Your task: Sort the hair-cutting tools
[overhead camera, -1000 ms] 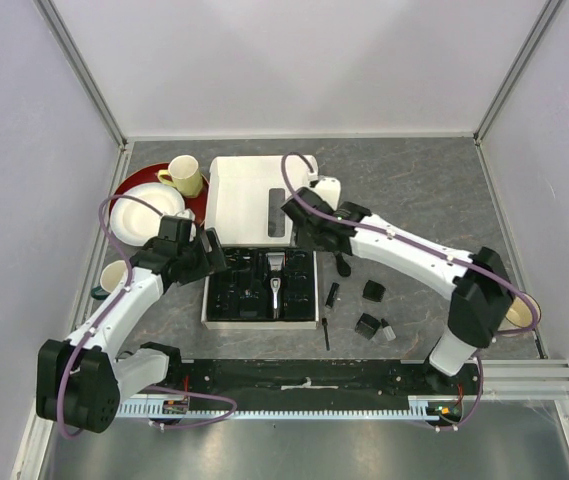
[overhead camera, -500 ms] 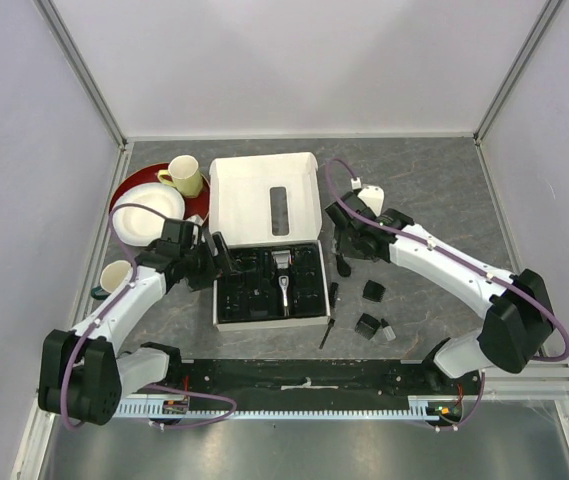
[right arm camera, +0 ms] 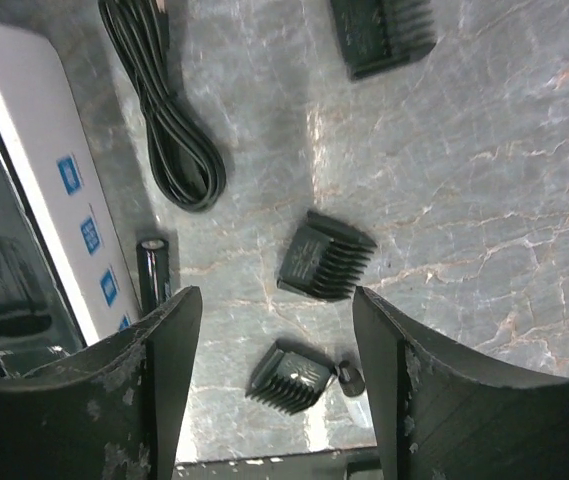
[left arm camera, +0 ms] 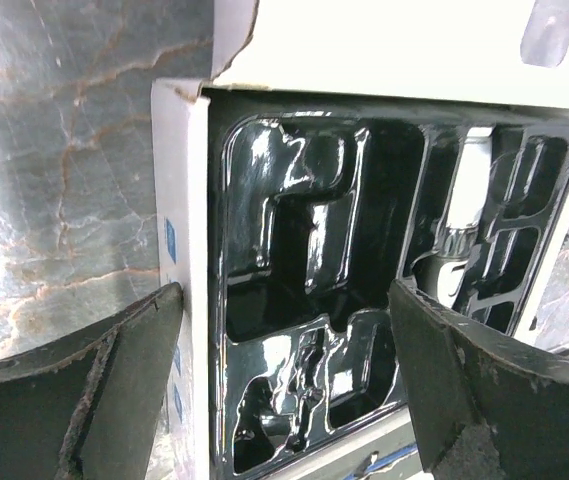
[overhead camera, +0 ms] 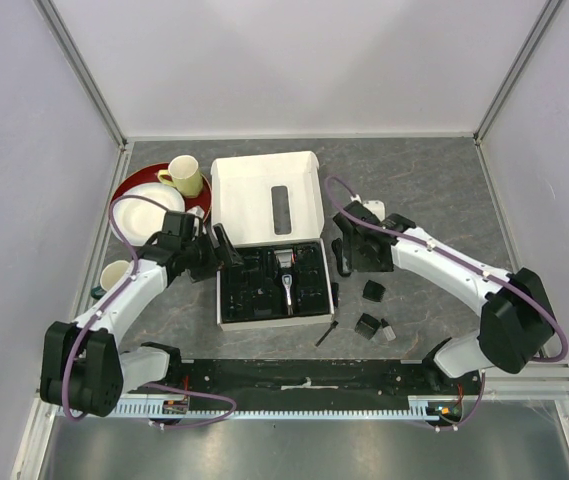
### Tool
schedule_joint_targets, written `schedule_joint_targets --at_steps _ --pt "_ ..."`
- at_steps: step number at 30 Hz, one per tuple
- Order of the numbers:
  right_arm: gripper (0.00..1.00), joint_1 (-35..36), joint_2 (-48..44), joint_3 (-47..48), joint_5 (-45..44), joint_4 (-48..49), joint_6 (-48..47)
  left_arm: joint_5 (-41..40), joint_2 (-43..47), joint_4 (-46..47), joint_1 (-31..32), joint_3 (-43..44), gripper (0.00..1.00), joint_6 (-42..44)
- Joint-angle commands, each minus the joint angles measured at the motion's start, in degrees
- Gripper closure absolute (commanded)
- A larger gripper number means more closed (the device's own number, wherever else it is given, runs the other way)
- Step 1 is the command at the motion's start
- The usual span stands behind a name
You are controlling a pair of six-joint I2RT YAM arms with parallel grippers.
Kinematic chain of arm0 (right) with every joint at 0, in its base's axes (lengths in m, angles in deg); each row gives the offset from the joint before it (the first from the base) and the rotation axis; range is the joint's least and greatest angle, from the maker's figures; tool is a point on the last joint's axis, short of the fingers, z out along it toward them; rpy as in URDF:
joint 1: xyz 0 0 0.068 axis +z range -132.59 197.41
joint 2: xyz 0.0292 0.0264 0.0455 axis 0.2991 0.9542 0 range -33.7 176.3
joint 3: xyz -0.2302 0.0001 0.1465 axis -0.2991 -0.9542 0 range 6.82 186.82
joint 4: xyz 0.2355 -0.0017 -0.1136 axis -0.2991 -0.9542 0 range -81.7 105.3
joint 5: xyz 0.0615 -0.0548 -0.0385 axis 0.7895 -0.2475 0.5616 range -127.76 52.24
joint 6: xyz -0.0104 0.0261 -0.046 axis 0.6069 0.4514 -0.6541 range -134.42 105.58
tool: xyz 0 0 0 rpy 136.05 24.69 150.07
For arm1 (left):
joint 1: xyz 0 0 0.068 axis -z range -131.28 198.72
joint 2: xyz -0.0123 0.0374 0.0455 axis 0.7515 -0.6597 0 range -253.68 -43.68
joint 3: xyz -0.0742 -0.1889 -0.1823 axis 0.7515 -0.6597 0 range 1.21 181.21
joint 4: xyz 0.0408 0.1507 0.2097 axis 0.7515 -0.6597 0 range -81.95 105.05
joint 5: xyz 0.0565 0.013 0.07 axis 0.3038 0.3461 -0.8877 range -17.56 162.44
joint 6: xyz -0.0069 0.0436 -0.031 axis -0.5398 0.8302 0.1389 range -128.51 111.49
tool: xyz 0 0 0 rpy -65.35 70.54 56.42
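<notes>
The white cardboard box sits open in the middle of the table, its lid folded back toward the far edge. Its black moulded tray holds the black-and-silver clipper lengthwise in a slot right of centre; the tray's left recesses show nothing in them.

The left gripper hovers over the box's left wall with its fingers spread wide. One is outside over the table, the other over the tray, and they hold nothing.

The right gripper hangs above the table just right of the box, its fingers also well apart and gripping nothing. Below it lie black comb attachments — one midway, one nearer the near edge, one farther off toward the far edge, all apart from each other. The coiled black cord lies near the box's right wall. The thin black brush lies slanted just off the box's near right corner.

At the far left corner a red tray carries a white plate and a yellow mug.
</notes>
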Motion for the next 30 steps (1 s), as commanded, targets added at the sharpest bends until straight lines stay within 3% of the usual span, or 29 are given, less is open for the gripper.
schedule_joint_targets --at_steps 1,11,18,24,30 --pt "0.30 -0.1 -2.6 -2.3 4.7 -2.4 -2.2 -2.4 -0.1 3.1 0.2 4.0 0.11 4.1" --pt "0.29 -0.2 -10.6 -10.0 10.4 -9.8 3.0 -3.8 2.9 4.9 0.1 3.9 0.11 6.8" --pt "0.39 -0.2 -18.5 -14.6 9.8 -15.5 6.8 -2.9 4.9 7.0 0.1 1.7 0.11 7.2" --pt "0.45 -0.2 -18.3 -20.9 14.3 -13.0 7.7 -4.6 6.4 7.1 0.1 1.4 0.11 7.1" --pt "0.45 -0.2 -16.1 -20.2 11.9 -11.4 7.9 -7.6 8.8 6.8 0.1 0.7 0.11 6.8"
